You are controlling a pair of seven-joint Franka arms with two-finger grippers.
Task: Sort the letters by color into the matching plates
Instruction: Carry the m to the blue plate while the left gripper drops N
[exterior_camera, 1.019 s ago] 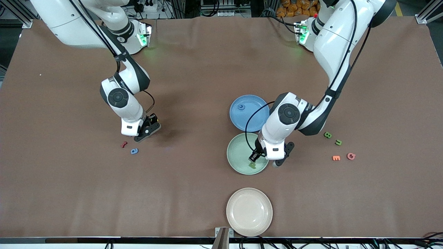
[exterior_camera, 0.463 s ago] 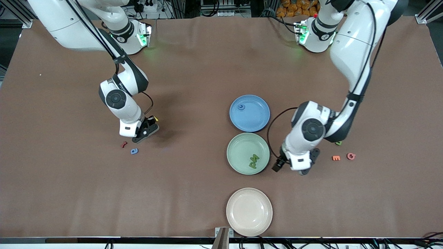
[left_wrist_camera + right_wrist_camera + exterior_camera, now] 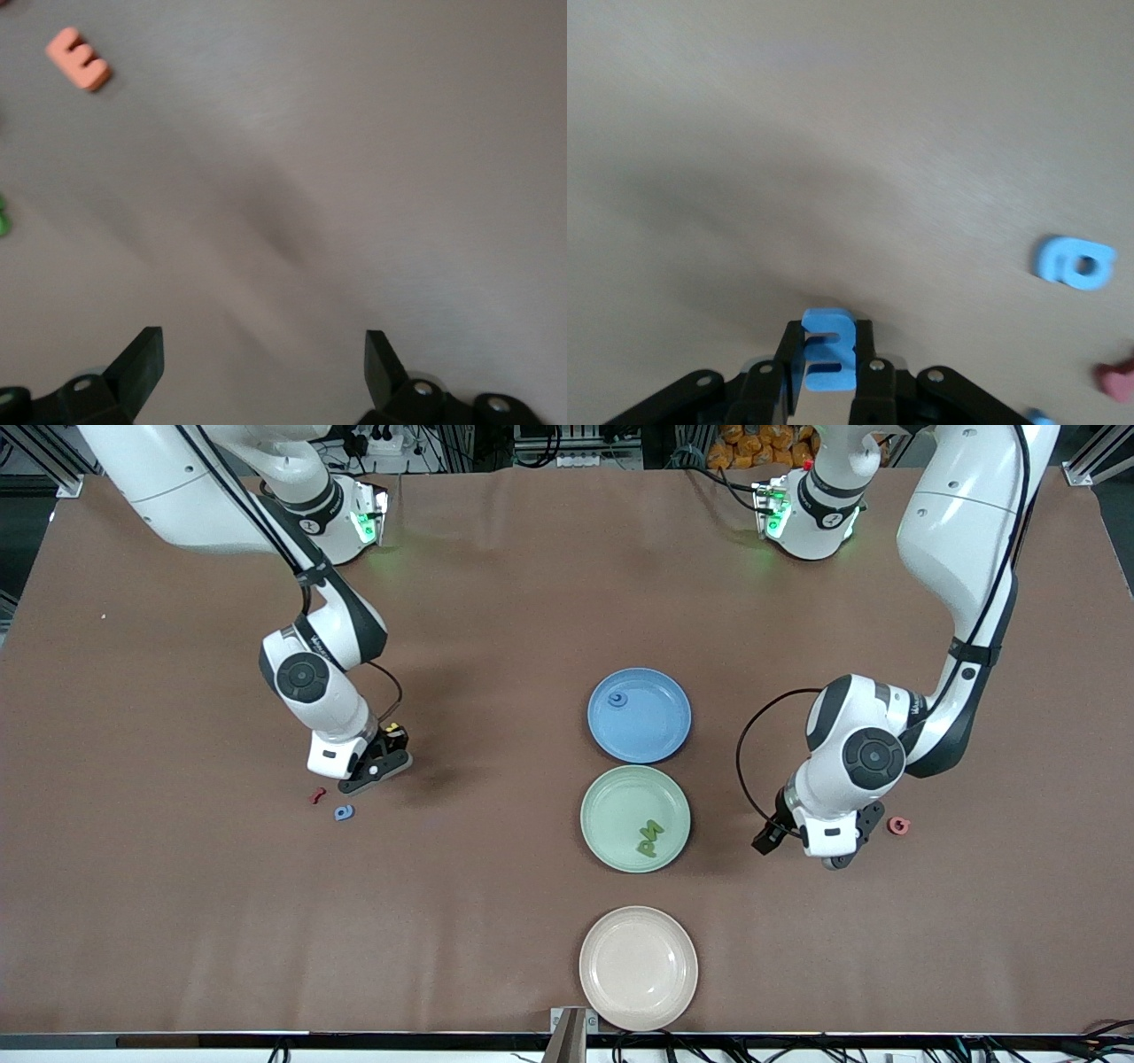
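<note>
My right gripper (image 3: 376, 766) is shut on a blue letter (image 3: 829, 350), low over the table at the right arm's end. A second blue letter (image 3: 344, 812) lies nearby and also shows in the right wrist view (image 3: 1074, 262). The blue plate (image 3: 660, 731) holds one blue letter (image 3: 617, 700). The pale green plate (image 3: 611, 802) holds two green letters (image 3: 650, 838). My left gripper (image 3: 824, 849) is open and empty (image 3: 263, 363) over bare table, beside the green plate toward the left arm's end. The edge of a green letter (image 3: 3, 217) shows in the left wrist view.
A dark red letter (image 3: 317, 795) lies beside the loose blue one. An orange E (image 3: 78, 59) lies ahead of the left gripper, and a pink G (image 3: 898, 825) lies beside the left arm. A cream plate (image 3: 638, 967) sits nearest the front camera.
My left gripper has moved off the green plate toward the left arm's end, and two green letters now show in that plate. My right gripper has barely shifted.
</note>
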